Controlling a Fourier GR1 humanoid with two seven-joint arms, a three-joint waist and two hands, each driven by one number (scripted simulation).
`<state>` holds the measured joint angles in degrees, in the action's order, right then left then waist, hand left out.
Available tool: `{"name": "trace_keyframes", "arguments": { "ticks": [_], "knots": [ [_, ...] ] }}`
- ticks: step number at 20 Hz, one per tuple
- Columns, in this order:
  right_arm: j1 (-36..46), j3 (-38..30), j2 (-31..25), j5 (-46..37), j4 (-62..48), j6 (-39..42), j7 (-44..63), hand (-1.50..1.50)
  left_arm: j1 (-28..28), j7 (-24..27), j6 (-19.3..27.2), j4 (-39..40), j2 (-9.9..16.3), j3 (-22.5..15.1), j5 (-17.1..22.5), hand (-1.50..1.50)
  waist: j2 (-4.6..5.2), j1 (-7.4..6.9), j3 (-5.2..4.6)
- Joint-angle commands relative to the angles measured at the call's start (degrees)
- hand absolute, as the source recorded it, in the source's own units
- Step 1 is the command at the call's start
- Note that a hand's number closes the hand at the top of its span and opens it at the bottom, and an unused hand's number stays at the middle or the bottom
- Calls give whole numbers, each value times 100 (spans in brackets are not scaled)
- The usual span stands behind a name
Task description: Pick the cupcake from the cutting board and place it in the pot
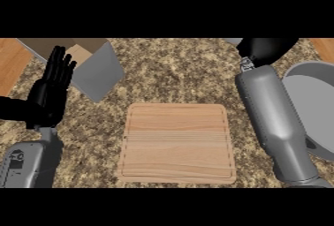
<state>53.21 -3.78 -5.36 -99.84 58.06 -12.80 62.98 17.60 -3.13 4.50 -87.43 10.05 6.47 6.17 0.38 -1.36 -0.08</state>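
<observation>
The wooden cutting board [176, 143] lies flat in the middle of the counter with nothing on it. No cupcake shows anywhere in view. The grey pot [312, 75] stands at the right edge, partly cut off, its inside bare where it shows. My right forearm runs up along the pot's left side, and my right hand [266, 47] is a dark shape at the top of the view, just left of the pot's far rim; what it holds, if anything, is hidden. My left hand [52, 88] rests open at the left, fingers up.
An open grey box [98, 70] with a tan inside stands at the back left, close to my left hand. Wooden surfaces [12, 62] border the speckled counter [176, 70] at the far left and at the top right corner.
</observation>
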Motion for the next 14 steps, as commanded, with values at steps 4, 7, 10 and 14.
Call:
{"name": "trace_keyframes", "arguments": {
  "ticks": [4, 7, 10, 14],
  "knots": [
    [-273, -679, -370, 102, 556, 469, 378, 150, -411, -55, 118, -416, -106, -61, -57, 0, -68, 141, 9],
    [-1232, -708, -402, 183, 1072, 282, 118, 150, -296, -145, -13, -240, 81, 95, 39, 0, -77, 229, 9],
    [-1596, -993, -722, 496, 1670, 399, -219, 150, -402, -81, -60, -380, 195, 216, 71, 0, -80, 219, 9],
    [-2245, -1239, -927, 833, 2010, 25, -566, 150, -263, 2, 155, -199, -124, 48, -51, 0, -49, 176, 8]
  ]
}}
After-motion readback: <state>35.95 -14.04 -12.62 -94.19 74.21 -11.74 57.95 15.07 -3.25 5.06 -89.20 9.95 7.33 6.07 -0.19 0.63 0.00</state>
